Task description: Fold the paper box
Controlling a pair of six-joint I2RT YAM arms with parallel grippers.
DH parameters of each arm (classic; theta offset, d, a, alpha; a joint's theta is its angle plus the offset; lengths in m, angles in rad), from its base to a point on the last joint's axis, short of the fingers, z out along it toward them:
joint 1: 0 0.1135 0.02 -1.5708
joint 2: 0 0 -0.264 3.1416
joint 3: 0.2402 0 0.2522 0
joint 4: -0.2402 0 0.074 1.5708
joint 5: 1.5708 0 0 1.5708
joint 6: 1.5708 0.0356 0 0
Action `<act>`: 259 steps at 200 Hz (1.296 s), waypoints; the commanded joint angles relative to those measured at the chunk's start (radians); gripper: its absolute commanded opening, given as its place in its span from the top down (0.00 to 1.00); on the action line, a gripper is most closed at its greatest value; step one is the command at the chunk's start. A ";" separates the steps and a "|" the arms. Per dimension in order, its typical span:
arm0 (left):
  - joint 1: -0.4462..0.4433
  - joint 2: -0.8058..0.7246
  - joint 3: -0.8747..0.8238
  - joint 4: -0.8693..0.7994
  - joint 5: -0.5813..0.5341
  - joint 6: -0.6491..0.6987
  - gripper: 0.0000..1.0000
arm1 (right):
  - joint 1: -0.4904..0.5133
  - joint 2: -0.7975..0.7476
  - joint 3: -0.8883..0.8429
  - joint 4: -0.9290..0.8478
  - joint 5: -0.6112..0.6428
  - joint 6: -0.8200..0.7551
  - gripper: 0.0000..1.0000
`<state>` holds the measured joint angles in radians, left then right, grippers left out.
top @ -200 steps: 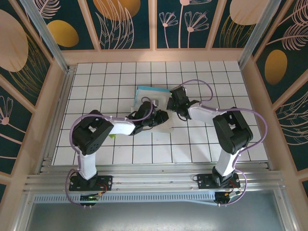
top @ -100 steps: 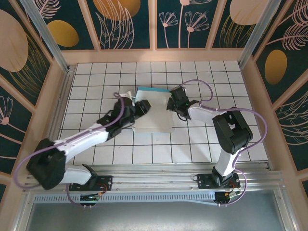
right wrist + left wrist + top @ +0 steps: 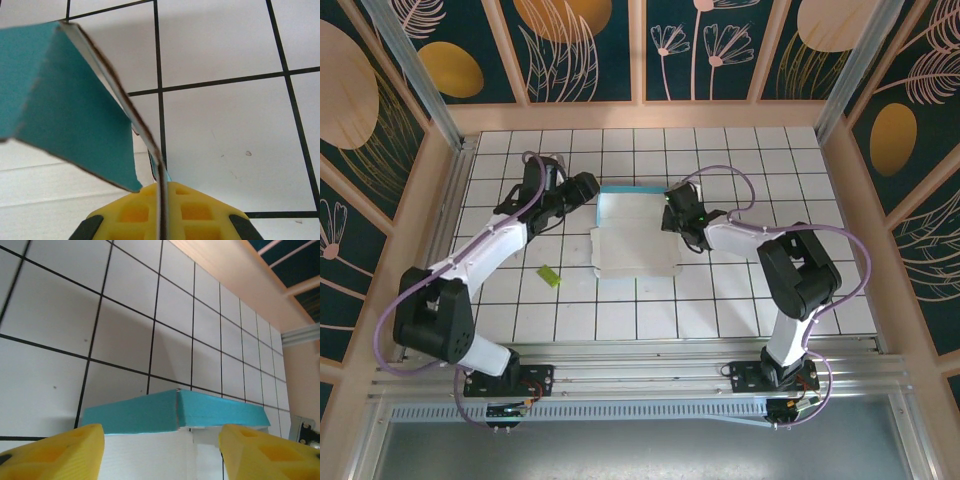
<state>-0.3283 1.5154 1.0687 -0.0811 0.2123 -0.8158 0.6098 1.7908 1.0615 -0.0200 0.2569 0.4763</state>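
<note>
The paper box [image 3: 635, 240] lies open on the tiled table, white inside up, with a turquoise back wall [image 3: 632, 188] standing along its far edge. My left gripper [image 3: 591, 186] hovers just off the box's far left corner. In the left wrist view its yellow fingers [image 3: 55, 452] stand wide open [image 3: 160, 435], with the turquoise wall [image 3: 150, 412] ahead and nothing clamped. My right gripper [image 3: 672, 207] is at the box's right side, shut [image 3: 161, 192] on the thin edge of a raised turquoise flap [image 3: 65, 100].
A tiny yellow-green piece [image 3: 548, 277] lies on the tiles left of the box's near corner. Wooden walls [image 3: 430, 200] fence the table on the left, back and right. The arm bases [image 3: 505, 380] stand on the metal rail at the near edge.
My left gripper has left the top of the box, swung back and left to its far left corner, and opened. The box's white inside now lies uncovered. The right gripper has kept its grip.
</note>
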 commanded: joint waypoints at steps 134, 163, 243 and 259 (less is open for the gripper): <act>0.014 0.177 -0.086 0.254 0.142 -0.093 0.66 | 0.065 0.092 0.054 -0.136 -0.043 -0.005 0.96; 0.014 0.163 -0.131 0.273 0.145 -0.103 0.67 | 0.064 0.095 0.058 -0.114 -0.052 0.060 0.84; 0.014 0.163 -0.101 0.196 0.131 0.029 0.68 | 0.062 -0.095 -0.062 -0.093 -0.047 0.013 0.53; 0.015 0.161 -0.102 0.181 0.128 0.054 0.68 | 0.052 -0.168 -0.087 -0.098 -0.080 -0.013 0.43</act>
<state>-0.3058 1.6718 0.9619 0.2039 0.3225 -0.8394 0.6678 1.7481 1.0069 -0.1040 0.2203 0.4999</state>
